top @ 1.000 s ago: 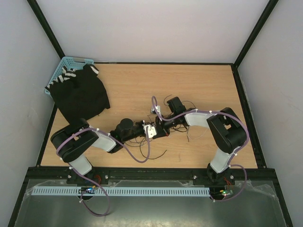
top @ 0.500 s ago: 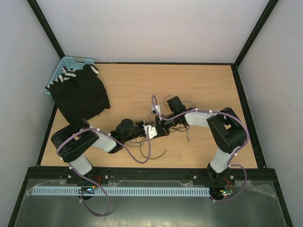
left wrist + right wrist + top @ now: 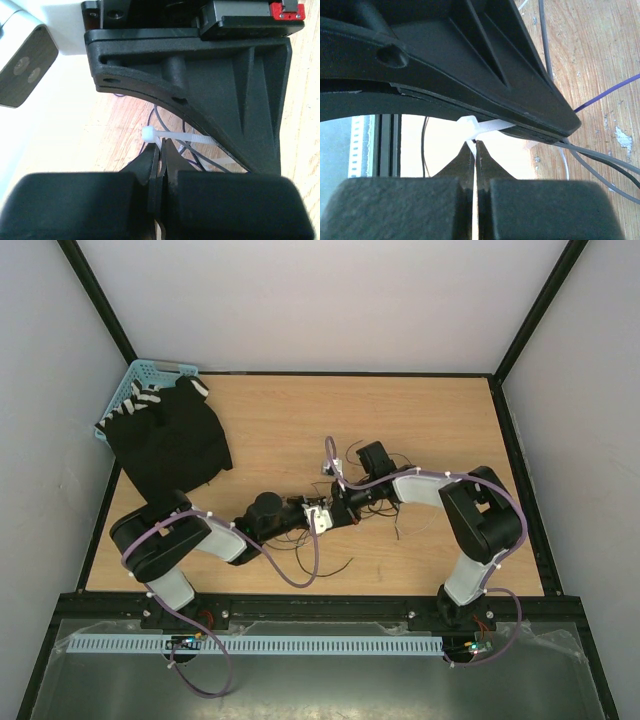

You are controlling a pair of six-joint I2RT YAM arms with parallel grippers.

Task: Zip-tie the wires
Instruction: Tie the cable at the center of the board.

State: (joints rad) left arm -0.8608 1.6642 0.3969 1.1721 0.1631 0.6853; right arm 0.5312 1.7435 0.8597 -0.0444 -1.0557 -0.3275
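Note:
Both grippers meet at the table's middle. My left gripper (image 3: 318,516) is shut on the zip tie, a thin white strip with a square head (image 3: 149,133) that runs right across the left wrist view just past my fingertips (image 3: 161,150). My right gripper (image 3: 337,502) is shut on the zip tie's tail (image 3: 475,150), just below its head (image 3: 471,125). The wires (image 3: 388,502), thin and black, lie tangled on the wood under and around both grippers. Some pass under the strip (image 3: 202,161) and some run off to the right (image 3: 600,160).
A black cloth with white stripes (image 3: 170,440) lies at the back left, partly over a blue basket (image 3: 150,370). A loose wire end (image 3: 335,565) curls toward the near edge. Purple robot cables (image 3: 300,575) loop beside both arms.
The right wrist and its purple cable have shifted slightly to the right. The left arm has hardly moved. Both grippers stay shut at the zip tie.

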